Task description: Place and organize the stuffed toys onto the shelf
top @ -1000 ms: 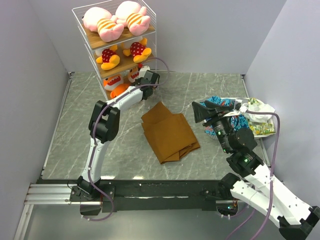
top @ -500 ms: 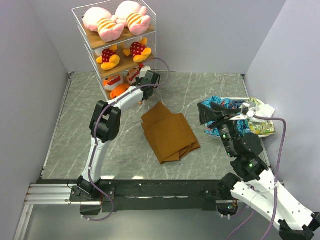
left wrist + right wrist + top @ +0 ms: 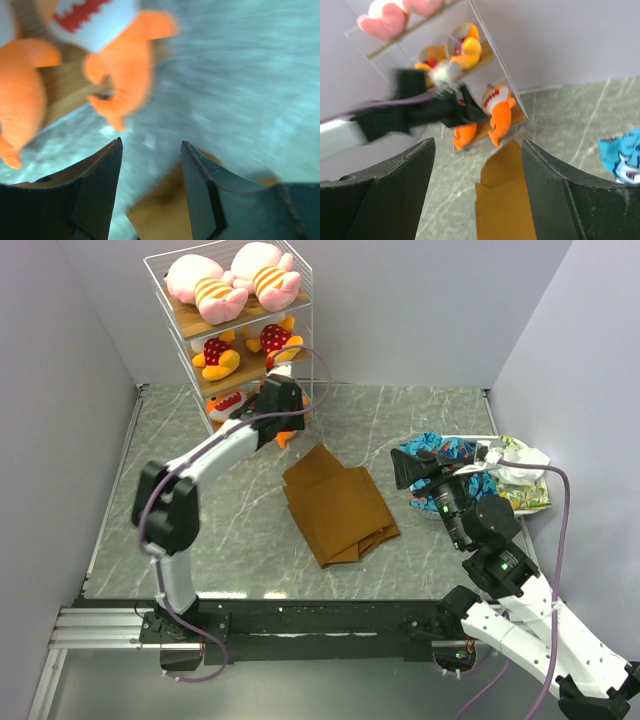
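While left jaws gape empty | orange shark (image 3: 125, 65) on shelf (image 3: 62, 96) ahead, apart | right jaws parted, empty

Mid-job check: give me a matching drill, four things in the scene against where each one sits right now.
Things:
1. pink striped toys
2. yellow polka-dot toys
3. orange sharks
4. folded brown cloth

Places:
A. on the table, in front of the shelf
B. bottom board of the shelf
C. top board of the shelf
D. middle board of the shelf

Pairs: 1-C, 2-D, 3-B, 4-A.
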Motion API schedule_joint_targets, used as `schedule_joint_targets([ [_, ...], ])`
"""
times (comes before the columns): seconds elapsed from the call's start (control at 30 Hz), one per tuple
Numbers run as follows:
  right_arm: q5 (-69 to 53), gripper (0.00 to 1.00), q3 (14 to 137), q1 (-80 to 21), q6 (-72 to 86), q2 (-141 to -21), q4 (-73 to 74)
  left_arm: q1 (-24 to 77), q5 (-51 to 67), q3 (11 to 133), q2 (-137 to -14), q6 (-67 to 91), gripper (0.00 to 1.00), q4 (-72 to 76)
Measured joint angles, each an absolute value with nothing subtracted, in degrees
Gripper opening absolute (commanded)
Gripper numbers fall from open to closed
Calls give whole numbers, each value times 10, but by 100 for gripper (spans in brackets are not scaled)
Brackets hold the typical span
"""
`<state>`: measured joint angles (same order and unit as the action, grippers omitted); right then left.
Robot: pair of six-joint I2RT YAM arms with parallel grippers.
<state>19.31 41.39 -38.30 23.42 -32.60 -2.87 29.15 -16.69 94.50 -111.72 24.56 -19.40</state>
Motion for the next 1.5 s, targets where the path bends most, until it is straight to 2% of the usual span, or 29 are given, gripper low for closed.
schedule_joint_targets([
  [0.1, 193, 82, 421, -383, 245, -335, 1, 297, -93, 870, -1016, 238, 60, -153],
  [0.13, 192, 88, 425, -383, 247, -337, 10, 299, -67, 841, -978, 236, 62, -140],
  [0.17, 190, 100, 430, -383, 247, -338, 19, 301, -46, 818, -945, 236, 63, -129],
  [0.37, 172, 100, 444, -382, 252, -333, 53, 305, 76, 676, -747, 230, 78, -66],
  [0.4, 170, 100, 444, -382, 254, -330, 58, 305, 93, 656, -714, 229, 85, -60],
  [0.47, 168, 100, 446, -382, 257, -326, 71, 305, 114, 625, -655, 225, 91, -52],
  [0.5, 169, 100, 448, -382, 260, -324, 78, 305, 124, 609, -622, 224, 100, -50],
  [0.53, 169, 100, 450, -382, 262, -324, 87, 305, 130, 596, -591, 222, 97, -49],
  [0.77, 167, 100, 478, -382, 276, -328, 146, 305, 130, 478, -364, 223, 96, -41],
  [0.9, 155, 100, 495, -382, 281, -331, 158, 305, 119, 437, -290, 232, 96, -37],
  [1.5, 124, 100, 499, -382, 291, -351, 168, 305, 133, 426, -298, 257, 96, -41],
])
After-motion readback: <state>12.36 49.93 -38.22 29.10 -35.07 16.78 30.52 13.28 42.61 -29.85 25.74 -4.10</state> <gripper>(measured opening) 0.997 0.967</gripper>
